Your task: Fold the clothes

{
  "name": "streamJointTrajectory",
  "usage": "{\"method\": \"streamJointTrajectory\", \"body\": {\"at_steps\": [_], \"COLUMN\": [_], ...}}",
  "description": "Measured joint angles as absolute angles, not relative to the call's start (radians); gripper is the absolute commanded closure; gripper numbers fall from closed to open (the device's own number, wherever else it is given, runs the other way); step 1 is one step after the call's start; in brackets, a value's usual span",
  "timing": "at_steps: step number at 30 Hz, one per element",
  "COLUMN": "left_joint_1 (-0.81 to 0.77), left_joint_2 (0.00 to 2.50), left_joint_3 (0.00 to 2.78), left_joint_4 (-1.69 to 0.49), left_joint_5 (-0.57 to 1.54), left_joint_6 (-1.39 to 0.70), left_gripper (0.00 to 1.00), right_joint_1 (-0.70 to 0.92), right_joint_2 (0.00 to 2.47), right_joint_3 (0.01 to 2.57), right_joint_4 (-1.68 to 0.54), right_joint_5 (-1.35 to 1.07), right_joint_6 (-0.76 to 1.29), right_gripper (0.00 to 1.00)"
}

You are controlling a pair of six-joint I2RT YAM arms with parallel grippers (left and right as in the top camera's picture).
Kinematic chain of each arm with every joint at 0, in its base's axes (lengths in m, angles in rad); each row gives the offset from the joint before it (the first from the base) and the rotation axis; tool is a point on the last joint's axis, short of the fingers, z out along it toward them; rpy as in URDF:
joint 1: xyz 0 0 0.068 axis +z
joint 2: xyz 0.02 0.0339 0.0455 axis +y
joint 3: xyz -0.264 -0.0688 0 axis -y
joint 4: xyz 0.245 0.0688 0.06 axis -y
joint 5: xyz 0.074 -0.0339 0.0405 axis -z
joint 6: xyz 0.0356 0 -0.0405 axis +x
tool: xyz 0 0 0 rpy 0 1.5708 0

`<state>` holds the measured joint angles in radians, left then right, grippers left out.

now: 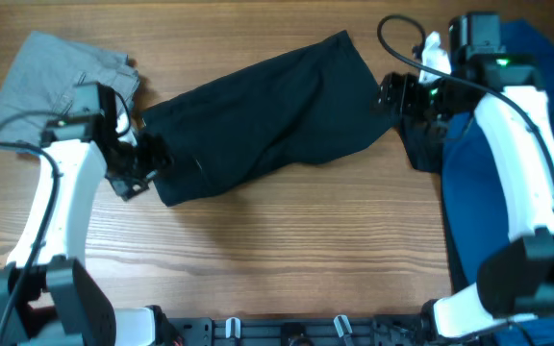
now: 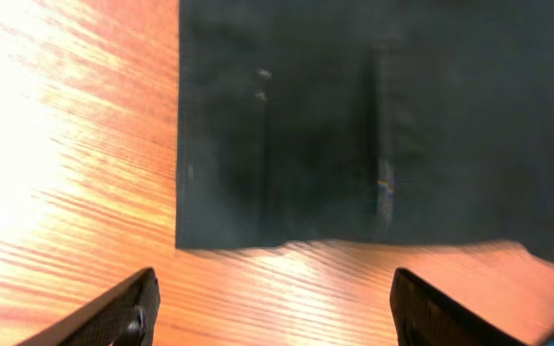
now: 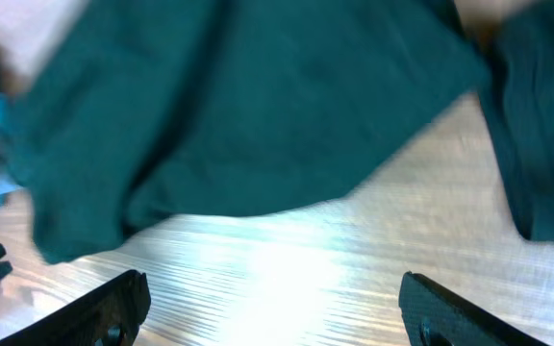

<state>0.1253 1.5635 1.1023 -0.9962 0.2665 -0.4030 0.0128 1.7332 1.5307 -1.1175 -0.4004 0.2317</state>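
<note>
The black shorts lie folded as a long band across the middle of the table, running from lower left to upper right. My left gripper is open and empty at the shorts' left end; the left wrist view shows the straight cloth edge just beyond the open fingers. My right gripper is open and empty at the shorts' right end; its wrist view shows the dark cloth ahead of the spread fingers, bare wood between them.
A grey garment lies folded at the back left, behind my left arm. A blue garment covers the right side of the table under my right arm, with a dark piece at its left edge.
</note>
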Motion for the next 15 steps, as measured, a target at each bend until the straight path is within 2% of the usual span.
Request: {"method": "streamJointTrajectory", "body": {"at_steps": [2, 3, 5, 8, 9, 10, 11, 12, 14, 15], "left_joint_1": [0.125, 0.125, 0.125, 0.125, 0.125, 0.125, 0.125, 0.125, 0.125, 0.125], "left_joint_2": [1.604, 1.615, 1.645, 1.684, 1.697, 1.704, 1.707, 1.707, 1.708, 1.708], "left_joint_3": [0.996, 0.979, 0.965, 0.964, 0.964, 0.964, 0.964, 0.964, 0.964, 0.964], "left_joint_4": [-0.885, -0.863, -0.775, -0.688, -0.675, -0.675, -0.673, -0.676, -0.681, -0.685], "left_joint_5": [0.259, 0.259, 0.258, 0.239, 0.233, 0.229, 0.216, 0.205, 0.192, 0.183], "left_joint_6": [-0.441, -0.449, -0.461, -0.454, -0.447, -0.439, -0.424, -0.419, -0.410, -0.405], "left_gripper": [0.25, 0.27, 0.32, 0.48, 0.58, 0.68, 0.82, 0.86, 0.91, 0.93], "right_joint_1": [-0.010, -0.020, -0.039, -0.038, -0.038, -0.038, -0.038, -0.038, -0.038, -0.038], "right_joint_2": [1.806, 1.838, 1.941, 2.035, 2.063, 2.077, 2.099, 2.102, 2.103, 2.103], "right_joint_3": [1.474, 1.463, 1.446, 1.446, 1.444, 1.439, 1.436, 1.436, 1.434, 1.435], "right_joint_4": [-1.095, -1.085, -1.030, -0.910, -0.866, -0.805, -0.649, -0.622, -0.562, -0.562], "right_joint_5": [-0.393, -0.400, -0.439, -0.479, -0.497, -0.510, -0.535, -0.540, -0.542, -0.543], "right_joint_6": [0.265, 0.274, 0.307, 0.402, 0.451, 0.480, 0.533, 0.543, 0.543, 0.533], "right_gripper": [0.18, 0.06, 0.01, 0.01, 0.06, 0.21, 0.73, 0.83, 0.96, 0.96]}}
